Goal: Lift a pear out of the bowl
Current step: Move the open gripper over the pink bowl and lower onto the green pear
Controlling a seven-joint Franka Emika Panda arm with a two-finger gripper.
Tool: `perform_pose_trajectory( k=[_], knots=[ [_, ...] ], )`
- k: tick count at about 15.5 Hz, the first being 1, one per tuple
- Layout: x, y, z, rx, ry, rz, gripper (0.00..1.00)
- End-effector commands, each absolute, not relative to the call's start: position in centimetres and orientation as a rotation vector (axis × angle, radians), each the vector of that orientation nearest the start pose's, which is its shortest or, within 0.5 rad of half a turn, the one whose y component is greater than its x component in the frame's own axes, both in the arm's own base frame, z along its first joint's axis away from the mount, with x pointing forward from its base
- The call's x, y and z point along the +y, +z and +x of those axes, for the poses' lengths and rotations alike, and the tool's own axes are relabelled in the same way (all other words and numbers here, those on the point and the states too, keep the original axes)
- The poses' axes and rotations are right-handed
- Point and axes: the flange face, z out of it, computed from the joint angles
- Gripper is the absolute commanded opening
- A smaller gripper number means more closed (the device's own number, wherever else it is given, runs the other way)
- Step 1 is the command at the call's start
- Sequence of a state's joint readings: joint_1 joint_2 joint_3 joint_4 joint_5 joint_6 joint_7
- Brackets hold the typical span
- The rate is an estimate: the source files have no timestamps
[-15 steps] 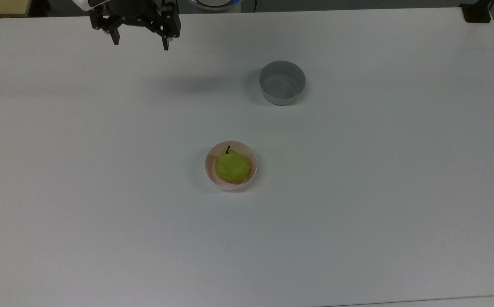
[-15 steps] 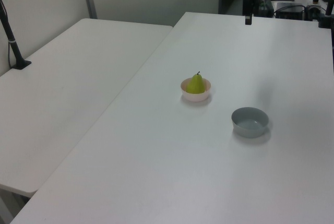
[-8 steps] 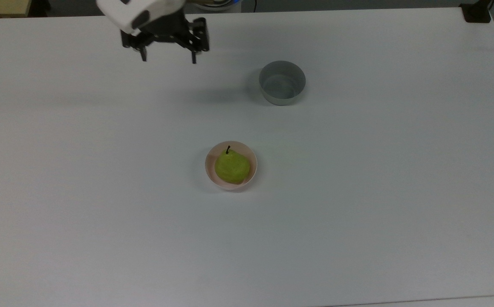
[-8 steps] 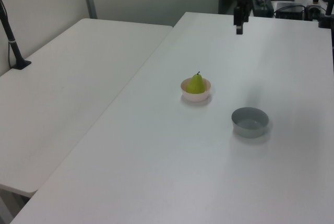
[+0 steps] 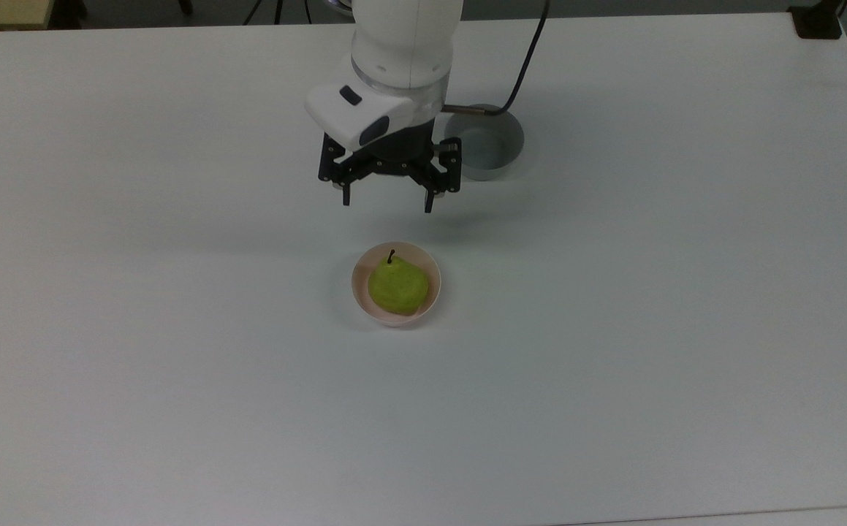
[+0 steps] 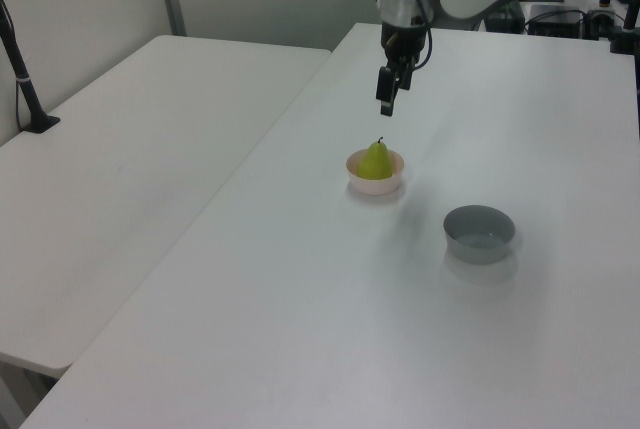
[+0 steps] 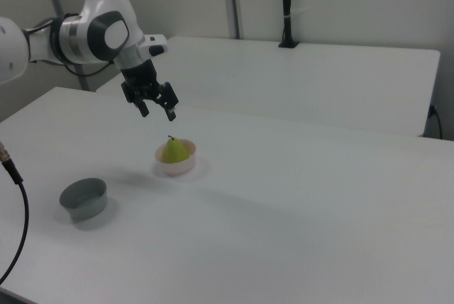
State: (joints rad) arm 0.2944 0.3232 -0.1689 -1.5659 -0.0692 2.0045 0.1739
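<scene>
White glossy rounded robot arm [image 5: 405,44], segments joined by dark grey bands at the joints [image 7: 106,32]. White angular wrist block [image 5: 354,117] carried two small dark oval marks. Black two-finger metal gripper [image 5: 386,202] had a skeletal black frame with small silver screw heads and pale fingertips [image 5: 428,207]. Thin black cable [image 5: 529,55] ran along the arm's right side in the top view.

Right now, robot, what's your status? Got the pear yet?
Gripper open, empty, in the air short of the bowl. Pear sits in the bowl, stem up, untouched. Grey bowl off to the side, path clear.
</scene>
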Motion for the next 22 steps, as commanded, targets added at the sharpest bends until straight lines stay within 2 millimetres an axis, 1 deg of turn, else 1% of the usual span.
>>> perform_pose_trajectory(
  k=[1, 2, 6, 8, 9, 12, 13, 16, 17, 21, 22],
  knots=[
    [9.7, 45.0, 67.4, 0.010, -0.228, -3.238, 1.00],
    [9.7, 43.4, 67.6, -0.005, -0.197, -3.255, 1.00],
    [10.1, 39.3, 68.4, -0.070, -0.144, -3.274, 1.00],
    [10.7, 37.7, 68.8, -0.080, -0.152, -3.275, 1.00],
    [11.5, 37.0, 68.8, -0.095, -0.154, -3.276, 1.00],
    [11.9, 35.8, 69.3, -0.107, -0.197, -3.270, 0.99],
    [12.1, 35.0, 69.5, -0.113, -0.195, -3.271, 0.96],
    [11.9, 34.5, 69.7, -0.116, -0.210, -3.272, 0.83],
    [11.8, 34.3, 69.7, -0.114, -0.206, -3.273, 0.81],
    [11.4, 34.1, 69.7, -0.115, -0.200, -3.276, 0.69],
    [11.3, 34.2, 69.8, -0.113, -0.202, -3.276, 0.68]
  ],
)
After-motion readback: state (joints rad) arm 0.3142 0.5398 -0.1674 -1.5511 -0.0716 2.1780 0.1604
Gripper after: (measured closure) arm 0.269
